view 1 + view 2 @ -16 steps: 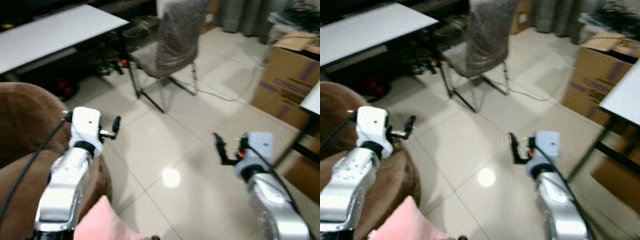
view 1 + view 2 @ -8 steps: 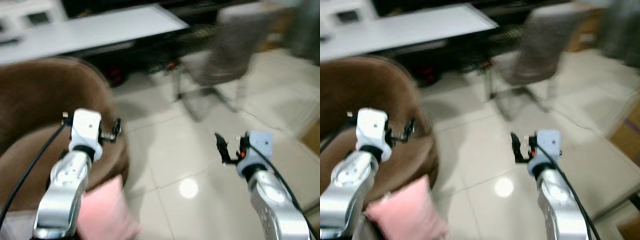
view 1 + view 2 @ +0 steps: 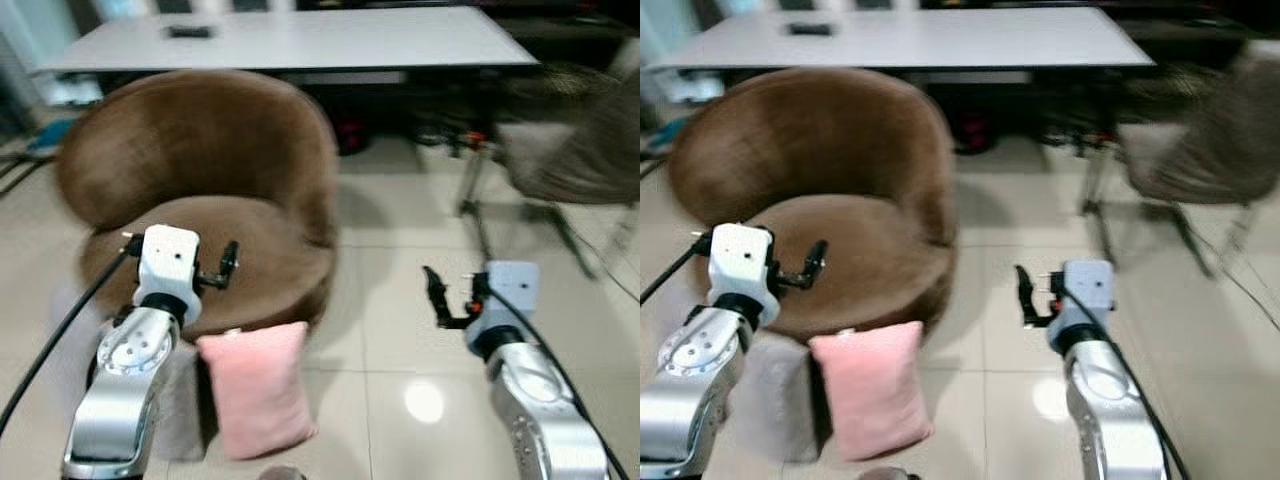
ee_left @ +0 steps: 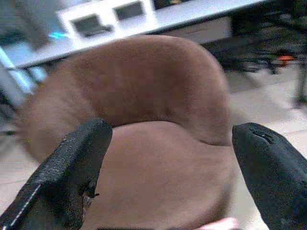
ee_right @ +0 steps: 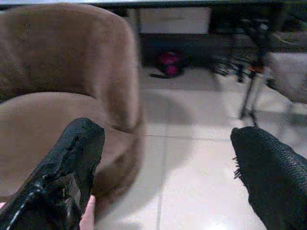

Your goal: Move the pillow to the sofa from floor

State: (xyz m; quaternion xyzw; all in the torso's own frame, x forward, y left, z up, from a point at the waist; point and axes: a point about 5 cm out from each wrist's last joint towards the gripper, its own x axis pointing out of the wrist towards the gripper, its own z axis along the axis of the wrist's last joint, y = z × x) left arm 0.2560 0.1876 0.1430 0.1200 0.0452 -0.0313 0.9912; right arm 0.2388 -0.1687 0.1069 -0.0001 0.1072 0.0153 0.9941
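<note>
**Pink pillow waits on the floor**

A pink pillow (image 3: 258, 385) leans upright on the tiled floor (image 3: 400, 300) against the brown sofa (image 3: 215, 190). Both the left end effector (image 4: 163, 158) and right end effector (image 5: 163, 163) hover spread, empty. Soft and light, it likely suits an edge pinch.

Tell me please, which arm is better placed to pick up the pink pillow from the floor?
Probably the left. The left gripper, open, hangs almost above the pillow; the right gripper, open too, is over bare floor, farther away.

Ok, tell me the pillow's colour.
Pale pink; the pillow shows best in the left eye view.
</note>
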